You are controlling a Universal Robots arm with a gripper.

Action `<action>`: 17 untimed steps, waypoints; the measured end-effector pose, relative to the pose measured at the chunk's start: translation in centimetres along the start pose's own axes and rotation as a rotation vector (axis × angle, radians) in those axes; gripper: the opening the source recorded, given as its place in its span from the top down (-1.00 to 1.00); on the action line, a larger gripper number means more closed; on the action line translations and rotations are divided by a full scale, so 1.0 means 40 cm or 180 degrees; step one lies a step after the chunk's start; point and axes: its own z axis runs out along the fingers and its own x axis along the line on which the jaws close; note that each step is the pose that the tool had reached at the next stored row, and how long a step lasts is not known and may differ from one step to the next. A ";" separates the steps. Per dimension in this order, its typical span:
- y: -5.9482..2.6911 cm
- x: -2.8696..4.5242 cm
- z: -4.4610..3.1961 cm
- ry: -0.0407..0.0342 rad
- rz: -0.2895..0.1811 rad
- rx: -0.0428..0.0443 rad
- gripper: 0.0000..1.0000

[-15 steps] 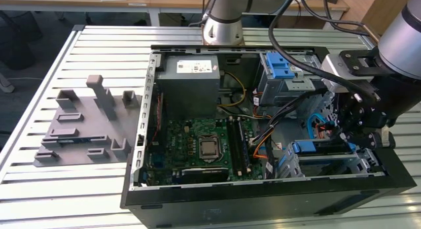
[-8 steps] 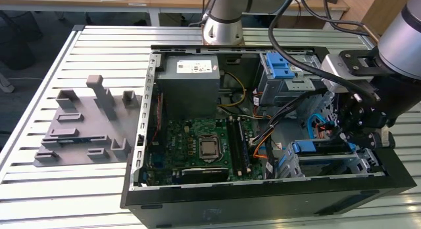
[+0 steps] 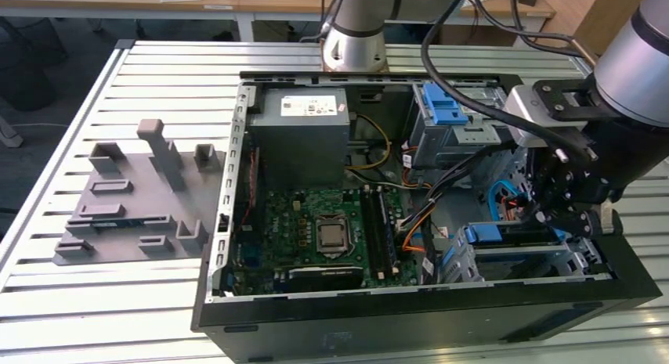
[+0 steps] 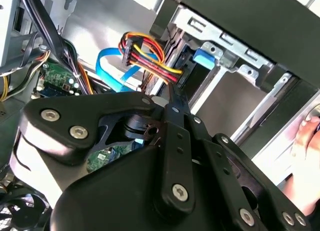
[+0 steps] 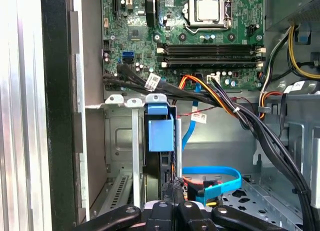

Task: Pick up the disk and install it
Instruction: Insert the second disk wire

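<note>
The disk, blue-framed and seen edge-on, stands upright in the silver drive cage at the open computer case's front corner, directly below the gripper. In the first wrist view its blue frame tab sits just ahead of the gripper's pressed-together fingertips. Green motherboard and bundled cables lie beyond.

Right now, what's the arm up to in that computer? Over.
Gripper down inside the computer case, at the drive bay. Disk on edge in the bay, blue frame showing. Cables close beside it.
</note>
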 end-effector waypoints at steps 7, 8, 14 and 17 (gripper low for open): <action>0.025 0.001 -0.001 0.0000 0.0000 0.0001 0.79; 0.031 0.001 -0.002 0.0000 0.0000 0.0002 0.79; 0.033 0.001 -0.011 0.0000 0.0000 0.0002 0.79; 0.032 0.000 -0.027 0.0000 0.0000 0.0002 0.79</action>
